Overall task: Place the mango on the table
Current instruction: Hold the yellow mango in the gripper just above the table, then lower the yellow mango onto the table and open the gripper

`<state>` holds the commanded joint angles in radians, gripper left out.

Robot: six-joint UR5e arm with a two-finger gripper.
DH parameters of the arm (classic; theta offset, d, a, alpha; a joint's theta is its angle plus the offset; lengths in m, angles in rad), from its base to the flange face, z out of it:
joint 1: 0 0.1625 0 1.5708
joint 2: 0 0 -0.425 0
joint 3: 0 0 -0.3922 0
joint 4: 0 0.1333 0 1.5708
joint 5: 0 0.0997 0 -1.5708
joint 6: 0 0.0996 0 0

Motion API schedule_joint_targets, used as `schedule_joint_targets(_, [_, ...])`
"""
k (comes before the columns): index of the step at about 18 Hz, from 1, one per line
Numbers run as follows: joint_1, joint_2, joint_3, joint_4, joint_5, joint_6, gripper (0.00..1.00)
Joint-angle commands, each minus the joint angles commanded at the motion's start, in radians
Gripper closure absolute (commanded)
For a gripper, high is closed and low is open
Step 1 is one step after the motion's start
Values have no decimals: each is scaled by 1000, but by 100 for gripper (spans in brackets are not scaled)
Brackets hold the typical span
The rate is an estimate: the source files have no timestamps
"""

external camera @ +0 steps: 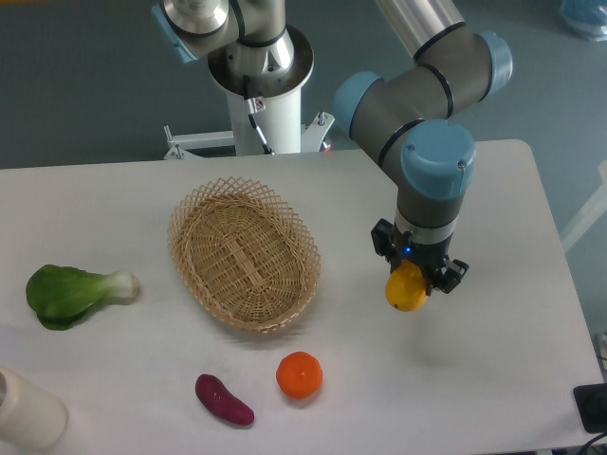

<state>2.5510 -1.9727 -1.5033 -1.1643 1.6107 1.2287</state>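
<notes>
Camera view, mango (406, 290): clamped in the hand (417, 276), hanging above the tabletop (512, 237) toward its right edge, apparently not touching it.
Hand: fingers closed on the mango's upper part.
Done: mango was out of the basket (244, 253), which stood near the middle.
Left: lowering, release, by my judgement.
Nearby: orange (300, 374) and purple piece (224, 399) by the front edge.

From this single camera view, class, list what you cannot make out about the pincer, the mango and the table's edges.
1. Mango: its top is hidden by the pincer.
2. Whether the mango touches the table: unclear from above.
3. Pincer fingertips: hidden behind its own body.
4. White cylinder: cut off by the left and bottom edges.
5. Dark object: cut off by the right edge.
</notes>
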Motion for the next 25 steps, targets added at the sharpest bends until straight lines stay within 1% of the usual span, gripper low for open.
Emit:
schedule_joint_targets(6, [0,-5,5,5,2,-3,58])
schedule_joint_targets(8, [0,-9,-2,11,2,-11,58])
schedule_joint_targets(11, [8,-2,-23,12,-3,-3,58])
schedule_joint_targets(14, [31,3,-55,37,-5,2,57])
schedule_joint_targets(16, [34,6,-77,67,-6,0,57])
schedule_joint_targets(18, [40,8,-109,95,-5,2,57])
schedule_joint_targets(19, [41,8,-135,113,-2,2,57])
schedule_joint_targets(20, [46,8,-168,133,-2,11,54])
schedule_joint_targets(21, [55,11,-205,162,0,38,52])
schedule_joint_targets(23, [80,32,-271,222,-2,122,52])
schedule_joint_targets(25, [97,43,-305,235,-2,182,52])
